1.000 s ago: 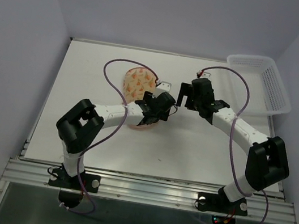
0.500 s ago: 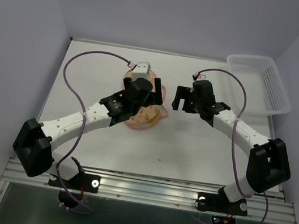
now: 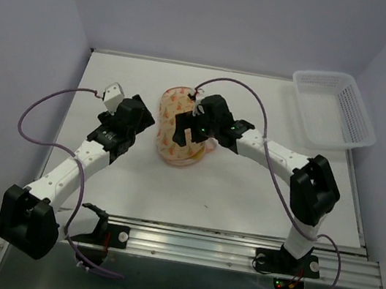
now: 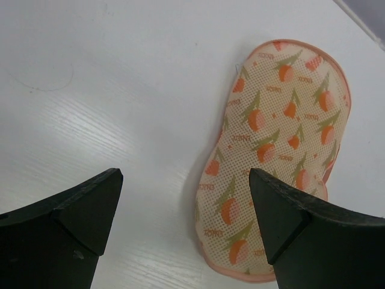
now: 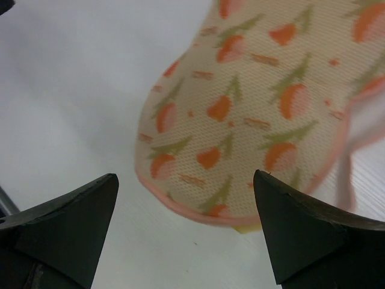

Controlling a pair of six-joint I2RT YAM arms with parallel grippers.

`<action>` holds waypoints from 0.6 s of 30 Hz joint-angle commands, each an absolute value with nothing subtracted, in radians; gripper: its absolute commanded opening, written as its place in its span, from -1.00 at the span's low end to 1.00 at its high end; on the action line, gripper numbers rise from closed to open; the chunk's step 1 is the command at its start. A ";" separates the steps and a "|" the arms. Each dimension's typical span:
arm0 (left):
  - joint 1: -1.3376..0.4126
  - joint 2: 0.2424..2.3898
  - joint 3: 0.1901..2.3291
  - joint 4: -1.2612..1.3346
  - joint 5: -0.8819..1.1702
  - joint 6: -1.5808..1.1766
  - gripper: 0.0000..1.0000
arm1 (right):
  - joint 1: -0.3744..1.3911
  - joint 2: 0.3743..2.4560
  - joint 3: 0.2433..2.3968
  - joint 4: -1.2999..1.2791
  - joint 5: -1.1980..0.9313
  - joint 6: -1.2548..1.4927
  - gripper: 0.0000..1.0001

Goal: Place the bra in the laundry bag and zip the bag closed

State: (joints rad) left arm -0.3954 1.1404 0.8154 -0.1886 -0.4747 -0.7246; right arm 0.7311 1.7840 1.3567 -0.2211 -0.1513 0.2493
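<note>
The laundry bag (image 3: pixel 175 102) lies closed, lid down, on the white table; it is cream-peach with an orange print and pink edging. It also shows in the left wrist view (image 4: pixel 283 132) and the right wrist view (image 5: pixel 258 102). A sliver of the yellow bra (image 5: pixel 249 227) pokes out under the bag's near edge; the rest is hidden inside. My right gripper (image 3: pixel 186 130) (image 5: pixel 185 180) hovers open over the bag's lower half. My left gripper (image 3: pixel 140 119) (image 4: pixel 186 198) is open and empty, just left of the bag. A pink loop (image 5: pixel 344 180) hangs at the bag's right side.
A white plastic lattice basket (image 3: pixel 332 108) stands at the back right corner of the table (image 3: pixel 244 190). Purple cables arc above both arms.
My left arm has swung off the bag to the left side of the table. My right gripper has moved left and now sits over the bag.
</note>
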 commanded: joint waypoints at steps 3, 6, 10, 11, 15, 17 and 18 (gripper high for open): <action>-0.315 1.066 0.796 -0.244 -0.523 -0.814 0.98 | 0.810 2.005 1.607 -0.281 -0.236 0.198 1.00; -0.304 1.040 0.773 -0.250 -0.538 -0.836 0.98 | 0.819 2.092 1.687 -0.310 -0.232 0.202 1.00; -0.291 1.037 0.762 -0.252 -0.543 -0.825 0.98 | 0.819 2.148 1.724 -0.347 -0.244 0.204 1.00; -0.290 1.040 0.762 -0.255 -0.542 -0.825 0.98 | 0.819 2.149 1.720 -0.348 -0.242 0.209 1.00; -0.287 1.054 0.767 -0.253 -0.538 -0.830 0.98 | 0.819 2.117 1.637 -0.353 -0.178 0.213 1.00; -0.288 1.058 0.767 -0.247 -0.535 -0.828 0.98 | 0.819 2.079 1.603 -0.354 -0.129 0.213 1.00; -0.287 1.060 0.765 -0.245 -0.534 -0.825 0.98 | 0.819 2.065 1.586 -0.354 -0.111 0.209 1.00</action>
State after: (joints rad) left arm -0.2924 1.0576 0.7654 -0.2562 -0.5011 -0.8181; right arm 0.8188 2.1445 1.6337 -0.3309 -0.1890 0.2134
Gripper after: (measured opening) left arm 0.989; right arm 0.995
